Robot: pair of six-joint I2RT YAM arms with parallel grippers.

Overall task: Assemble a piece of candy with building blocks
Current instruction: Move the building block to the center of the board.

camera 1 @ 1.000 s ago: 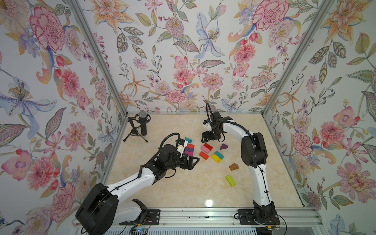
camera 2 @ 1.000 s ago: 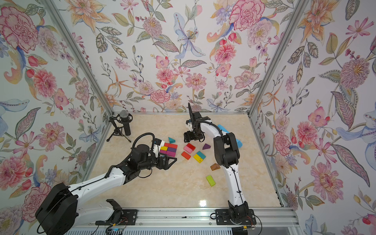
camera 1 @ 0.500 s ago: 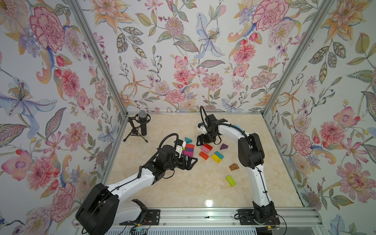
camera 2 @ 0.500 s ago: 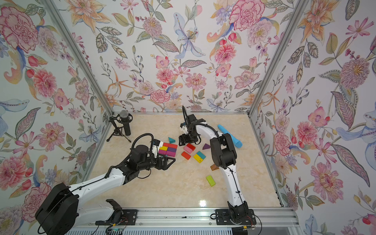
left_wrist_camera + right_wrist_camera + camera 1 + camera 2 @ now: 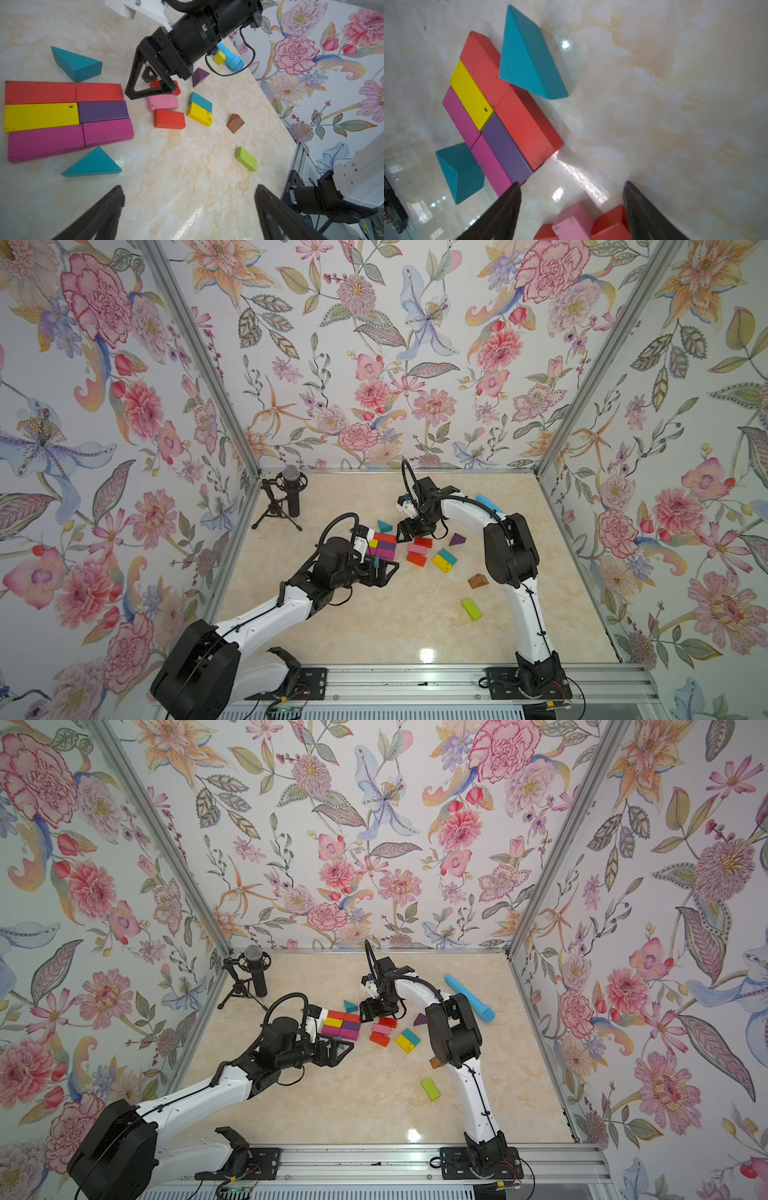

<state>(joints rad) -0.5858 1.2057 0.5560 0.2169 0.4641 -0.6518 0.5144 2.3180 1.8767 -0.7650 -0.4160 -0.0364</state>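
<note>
Several red, yellow, purple and magenta building blocks lie joined as a flat rectangle [image 5: 384, 545] [image 5: 66, 116] [image 5: 500, 124], with a teal wedge [image 5: 78, 62] at one long side and another [image 5: 93, 163] at the opposite side. My right gripper [image 5: 409, 533] [image 5: 572, 187] is open and low over a loose red brick [image 5: 175, 87] [image 5: 610, 226], which sits against one finger, with a pink brick [image 5: 573, 220] beside it. My left gripper [image 5: 384, 570] [image 5: 190, 192] is wide open with only bare floor between its fingers, just in front of the rectangle.
Loose pieces lie to the right: an orange-red brick [image 5: 416, 559], a yellow and teal pair [image 5: 444, 561], a purple wedge [image 5: 457, 538], a brown wedge [image 5: 478, 580], a green brick [image 5: 471, 608]. A light-blue tube [image 5: 469, 997] lies back right. A microphone on a tripod [image 5: 291, 493] stands back left.
My right gripper has moved left and down onto the loose red and pink bricks, its jaws narrowing a little. The left arm has moved slightly left.
</note>
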